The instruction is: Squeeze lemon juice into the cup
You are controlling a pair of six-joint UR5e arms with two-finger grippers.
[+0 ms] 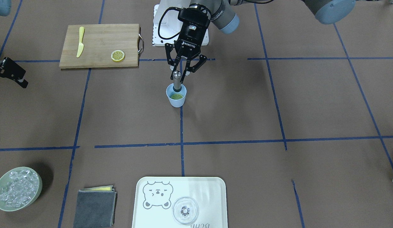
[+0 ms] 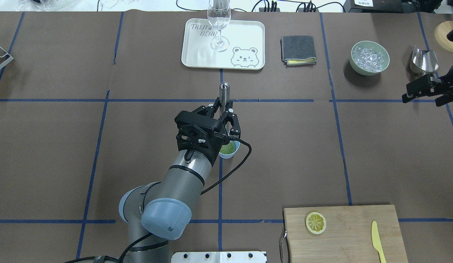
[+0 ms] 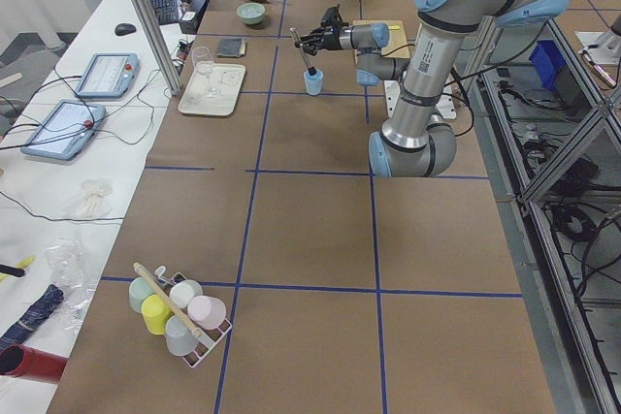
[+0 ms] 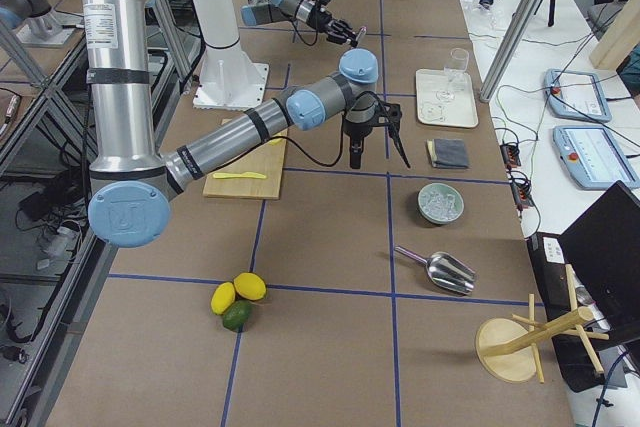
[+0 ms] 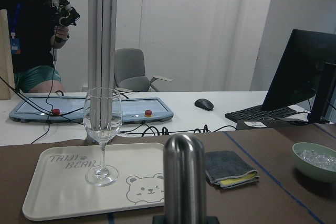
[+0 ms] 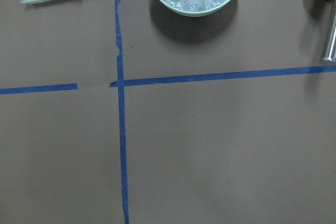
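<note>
The light-blue cup (image 1: 176, 100) stands near the table's middle, with the lemon slice (image 1: 176, 96) lying flat inside it. In the overhead view the slice (image 2: 227, 148) shows in the cup (image 2: 233, 153), half hidden under my left wrist. A steel muddler (image 1: 177, 80) is held tilted, its foot at the cup's rim, above the slice. My left gripper (image 1: 180, 73) is shut on the muddler's upper end, also seen from overhead (image 2: 223, 109). The muddler's rounded top (image 5: 183, 177) shows at the bottom middle of the left wrist view. My right gripper (image 2: 432, 91) is open and empty, far to the side.
A cutting board (image 1: 98, 34) holds a second lemon slice (image 1: 117, 55) and a yellow knife (image 1: 80, 41). A white tray (image 1: 152, 215) carries a wine glass (image 1: 185, 210). A folded grey cloth (image 1: 95, 207), a green bowl of ice (image 1: 17, 188) and a metal scoop (image 2: 423, 62) lie further off.
</note>
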